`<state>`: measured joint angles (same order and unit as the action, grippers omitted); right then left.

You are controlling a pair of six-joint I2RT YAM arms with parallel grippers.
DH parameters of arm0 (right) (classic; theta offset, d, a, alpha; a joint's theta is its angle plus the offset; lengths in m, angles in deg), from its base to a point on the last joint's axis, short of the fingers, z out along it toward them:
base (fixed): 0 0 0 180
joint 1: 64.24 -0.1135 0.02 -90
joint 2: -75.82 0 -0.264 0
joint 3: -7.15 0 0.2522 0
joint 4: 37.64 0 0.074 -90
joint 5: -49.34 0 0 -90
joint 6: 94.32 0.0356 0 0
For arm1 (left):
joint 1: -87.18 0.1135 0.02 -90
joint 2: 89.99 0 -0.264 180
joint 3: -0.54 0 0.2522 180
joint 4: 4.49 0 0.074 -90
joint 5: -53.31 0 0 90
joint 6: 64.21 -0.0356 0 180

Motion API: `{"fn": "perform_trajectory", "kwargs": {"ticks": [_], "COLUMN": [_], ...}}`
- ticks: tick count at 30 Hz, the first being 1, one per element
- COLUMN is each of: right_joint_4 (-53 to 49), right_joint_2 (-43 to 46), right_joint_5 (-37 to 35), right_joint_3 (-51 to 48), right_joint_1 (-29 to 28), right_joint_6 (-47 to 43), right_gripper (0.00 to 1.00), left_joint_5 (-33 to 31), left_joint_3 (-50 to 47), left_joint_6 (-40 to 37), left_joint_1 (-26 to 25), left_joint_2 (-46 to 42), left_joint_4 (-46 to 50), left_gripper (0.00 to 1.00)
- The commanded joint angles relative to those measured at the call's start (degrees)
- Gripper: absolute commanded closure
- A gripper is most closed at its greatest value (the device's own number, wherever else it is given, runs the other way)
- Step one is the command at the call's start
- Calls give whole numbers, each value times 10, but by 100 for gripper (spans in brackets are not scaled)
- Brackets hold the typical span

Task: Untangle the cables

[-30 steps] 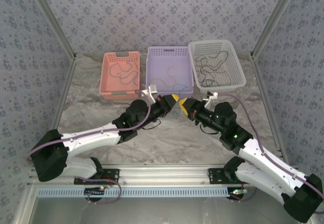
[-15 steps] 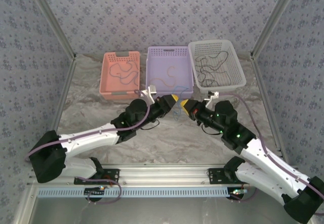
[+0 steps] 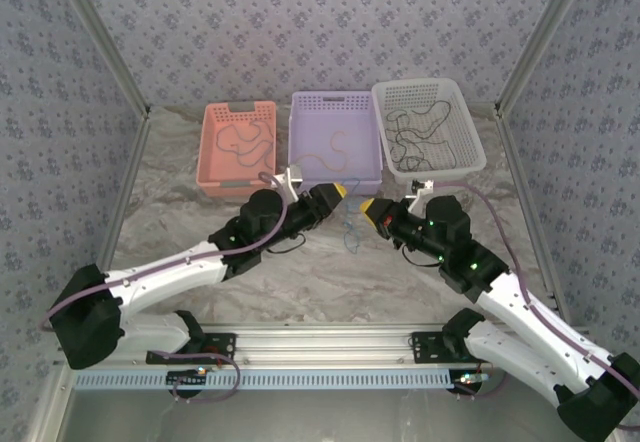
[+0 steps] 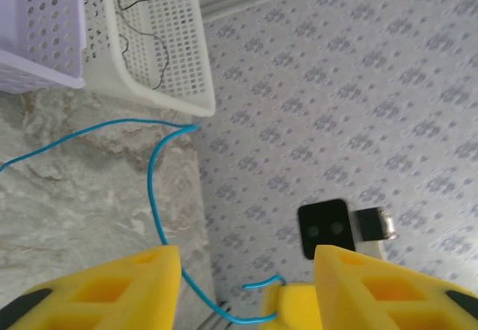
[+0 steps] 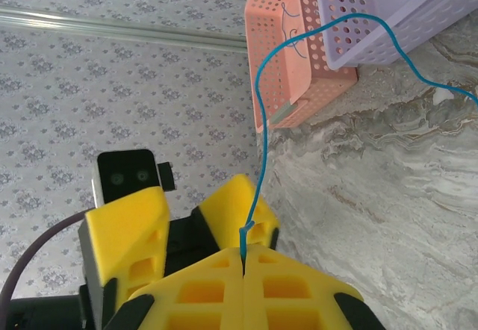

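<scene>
— Blue cable [image 3: 349, 230]: where is it?
— Mid-worktop in the top view, hanging between the two pincers, its loop dropping toward 6 o'clock onto the marbled worktop [image 3: 340, 282].
— Who has it?
— The right pincer [image 5: 243, 251], its fingers pressed together on one end. In its wrist view the strand climbs toward 12 o'clock, then bends to 3 o'clock.
— The left pincer [image 4: 246, 270]?
— Jaws apart; the cable runs down through the gap, gripped by neither finger.
— Other cables?
— Black cables [image 3: 415, 122] in the white basket [image 3: 425, 84] at 1 o'clock, a blue-grey cable [image 3: 240, 142] in the pink basket [image 3: 240, 110] at 11, a tan cable [image 3: 335, 147] in the purple basket [image 3: 335, 97] at 12.
</scene>
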<state>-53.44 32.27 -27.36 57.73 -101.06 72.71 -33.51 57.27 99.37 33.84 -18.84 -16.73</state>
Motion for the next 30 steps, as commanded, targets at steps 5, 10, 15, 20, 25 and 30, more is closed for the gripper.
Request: {"fn": "perform_trajectory", "kwargs": {"ticks": [5, 10, 15, 20, 25, 30], "right_joint_4": [3, 23, 61, 122, 166, 101], "right_joint_2": [2, 14, 35, 59, 78, 91], "right_joint_5": [7, -9, -33, -86, -154, -143], "right_joint_3": [13, 0, -30, -71, -104, -93], "right_joint_1": [0, -4, -6, -11, -43, -47], "right_joint_6": [-16, -20, -24, -36, -63, -82], "right_gripper": [100, 100, 100, 100, 100, 99], "left_joint_5": [19, 23, 14, 3, -10, -27], "left_joint_3": [27, 43, 38, 37, 25, 26], "left_joint_6": [15, 33, 47, 49, 44, 7], "left_joint_1": [-2, -6, -8, -21, -26, -22], "left_joint_2": [34, 65, 79, 79, 66, 29], "left_joint_4": [3, -12, -43, -50, -48, 5], "left_gripper": [45, 56, 91, 100, 100, 100]}}
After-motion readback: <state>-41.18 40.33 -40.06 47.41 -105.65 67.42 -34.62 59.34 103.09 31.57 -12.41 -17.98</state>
